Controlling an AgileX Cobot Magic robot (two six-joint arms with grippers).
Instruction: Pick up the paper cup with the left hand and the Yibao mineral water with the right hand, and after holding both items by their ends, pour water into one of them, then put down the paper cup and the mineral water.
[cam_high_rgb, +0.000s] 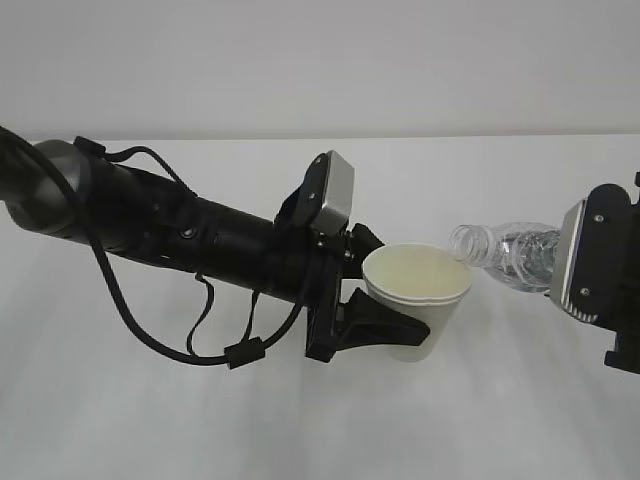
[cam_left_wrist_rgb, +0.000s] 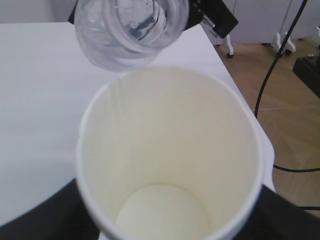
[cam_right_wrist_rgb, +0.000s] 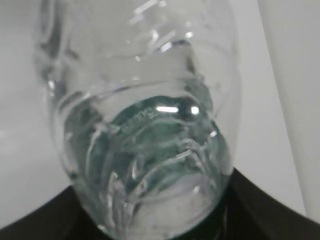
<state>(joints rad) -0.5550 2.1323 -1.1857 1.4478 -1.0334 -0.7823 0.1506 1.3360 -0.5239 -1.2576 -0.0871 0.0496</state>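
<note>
matt cream-lined paper cup (cam_high_rgb: 418, 290), glossy clear ribbed plastic bottle (cam_high_rgb: 505, 254), smooth matt white table (cam_high_rgb: 500, 400)

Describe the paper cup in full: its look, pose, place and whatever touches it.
The paper cup is small and white, with a rolled rim and a pale cream inside that looks dry and empty down to its round bottom. It is held above the table, mouth up and tipped slightly, its wall clamped between the black fingers of the left hand. The open neck of the Yibao mineral water lies tilted at its rim; whether they touch cannot be told.

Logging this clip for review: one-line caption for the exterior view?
Left hand holds the paper cup while right hand tips the capless Yibao mineral water toward its rim.
</note>
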